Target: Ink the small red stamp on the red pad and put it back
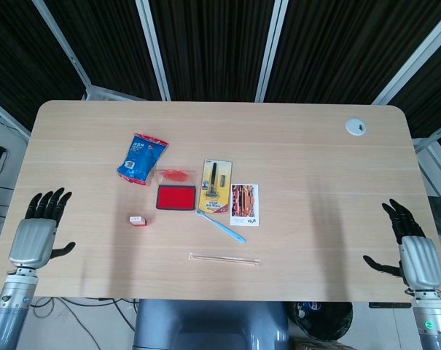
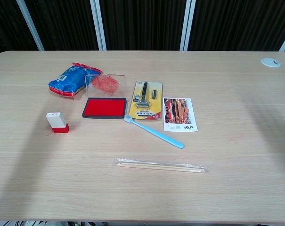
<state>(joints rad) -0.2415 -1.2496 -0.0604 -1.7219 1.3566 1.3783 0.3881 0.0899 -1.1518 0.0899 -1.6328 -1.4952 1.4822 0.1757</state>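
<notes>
Red pad point(image 2: 104, 108) lies centre-left, small red stamp point(image 2: 56, 122) standing lower left of it. Left hand point(image 1: 35, 235) and right hand point(image 1: 417, 255) hover at the table point(image 2: 236, 155) edges, fingers apart, holding nothing.

We count one small red stamp point(image 2: 57, 122), one red ink pad point(image 2: 104, 108) with one clear lid point(image 2: 105, 84) behind it, and one blue snack bag point(image 2: 71, 79). There's also one carded razor pack point(image 2: 146, 100), one blue toothbrush point(image 2: 154, 132), one picture card point(image 2: 179, 114) and one wrapped pair of chopsticks point(image 2: 161, 165). Plus two hands, one left hand point(image 1: 35, 234) and one right hand point(image 1: 413, 250), and one table point(image 2: 246, 141) with one cable grommet point(image 2: 270, 62).
</notes>
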